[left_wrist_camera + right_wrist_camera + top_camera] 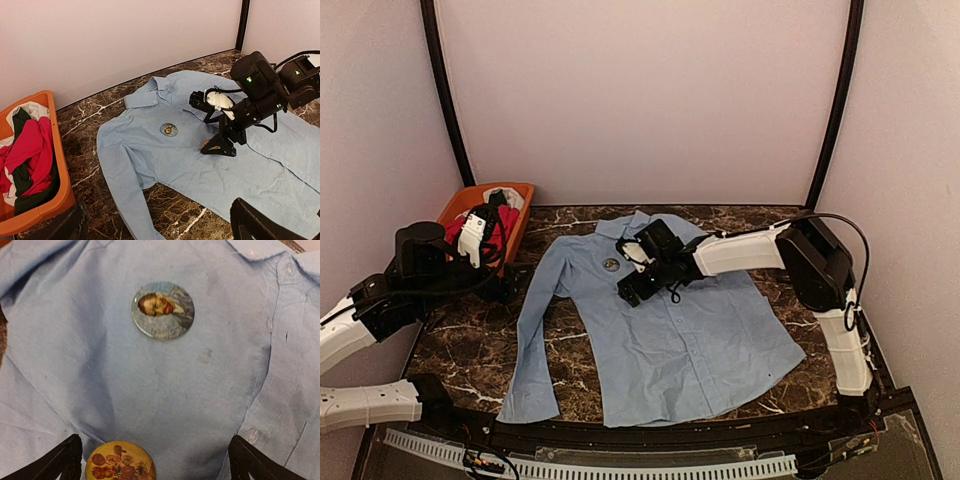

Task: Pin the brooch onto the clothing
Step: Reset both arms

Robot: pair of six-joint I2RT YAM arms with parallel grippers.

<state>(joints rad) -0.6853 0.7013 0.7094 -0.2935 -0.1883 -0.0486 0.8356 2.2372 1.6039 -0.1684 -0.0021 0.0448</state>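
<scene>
Orange basket (pixel 59 155) at far left. Left gripper (pixel 475 238) beside it, fingers spread, nothing between. Light blue shirt (pixel 670 340) lies flat on marble table (pixel 470 350). Portrait brooch (pixel 162 310) on its chest. Right gripper (pixel 155 442) fingers wide apart, with flower brooch (pixel 120 469) on the fabric between them.

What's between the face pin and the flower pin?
Nothing but bare blue shirt lies between the face pin and the flower pin, as the right wrist view shows.
</scene>
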